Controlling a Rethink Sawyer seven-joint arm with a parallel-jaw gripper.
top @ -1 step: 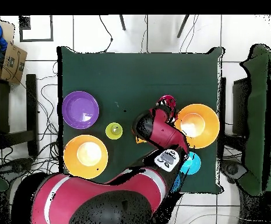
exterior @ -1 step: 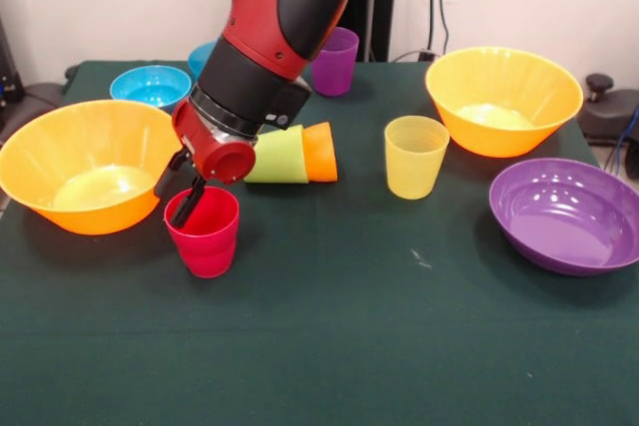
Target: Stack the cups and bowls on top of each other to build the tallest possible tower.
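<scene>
The gripper hangs at the rim of the upright red cup, one dark finger dipping inside and the other outside, so it straddles the cup's wall with its jaws still open. Behind it the lime green cup lies on its side fitted over the orange cup, partly hidden by the arm, which also covers most of the deeper blue bowl. Elsewhere on the green surface stand the yellow cup, purple cup, cyan bowl, two orange bowls, and the purple bowl, cut off at the frame's edge.
</scene>
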